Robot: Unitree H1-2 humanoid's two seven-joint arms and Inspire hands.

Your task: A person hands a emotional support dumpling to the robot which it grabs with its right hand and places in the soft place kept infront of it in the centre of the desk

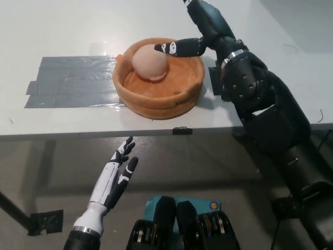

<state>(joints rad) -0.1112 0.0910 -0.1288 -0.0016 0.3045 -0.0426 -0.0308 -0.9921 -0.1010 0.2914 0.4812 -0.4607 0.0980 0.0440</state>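
A: Since the dumpling (149, 63) lies inside the soft orange basket (179, 100), toward its far-left side, is the job done?

B: It looks placed. The black right robot hand (200, 28) hovers above the basket's far rim, fingers spread wide and holding nothing, one finger (179, 48) reaching toward the dumpling, but well above it.

A: What could go wrong?

B: If that finger dips and drags across on the way out, it could roll the dumpling or tip the soft rim. The basket sits near the bench (62, 31) front edge, so a shove toward the robot might slide it off.

A: And the other one?

B: The white left robot hand (115, 174) rests below the bench edge, fingers apart, empty.
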